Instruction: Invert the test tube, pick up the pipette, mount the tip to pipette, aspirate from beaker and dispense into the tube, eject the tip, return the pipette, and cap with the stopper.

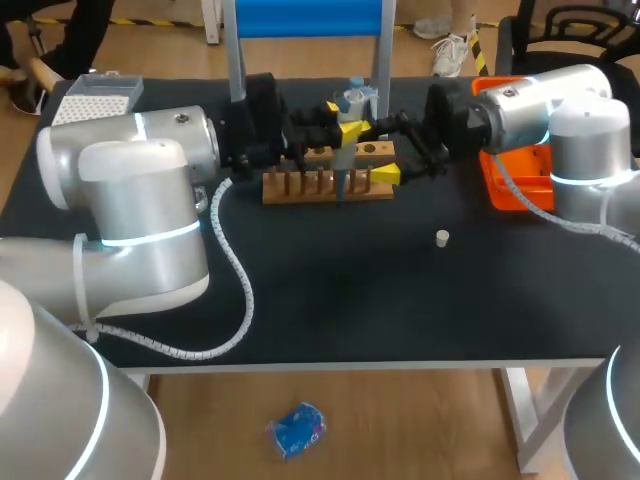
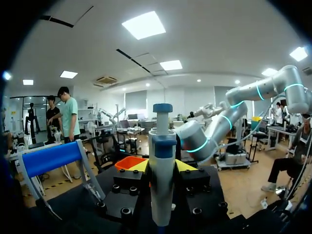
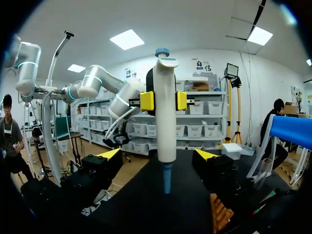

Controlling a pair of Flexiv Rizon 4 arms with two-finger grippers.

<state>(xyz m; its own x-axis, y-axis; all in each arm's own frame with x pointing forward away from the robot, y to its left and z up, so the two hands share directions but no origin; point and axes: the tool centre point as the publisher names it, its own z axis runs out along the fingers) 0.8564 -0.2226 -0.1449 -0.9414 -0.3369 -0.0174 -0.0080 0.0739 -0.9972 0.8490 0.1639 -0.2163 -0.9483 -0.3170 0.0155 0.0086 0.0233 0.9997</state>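
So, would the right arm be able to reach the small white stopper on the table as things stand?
Probably yes: the right gripper is open and empty, and the stopper lies alone on bare table on that arm's side.

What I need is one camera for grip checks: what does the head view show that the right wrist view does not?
Head view only: the white stopper lying on the table, and the orange tray. Clearer in the right wrist view: the right gripper open, its fingers clear of the pipette on both sides, and the left gripper with its yellow tips pressing that pipette from two sides. Both: the upright pipette, the left gripper and the wooden rack.
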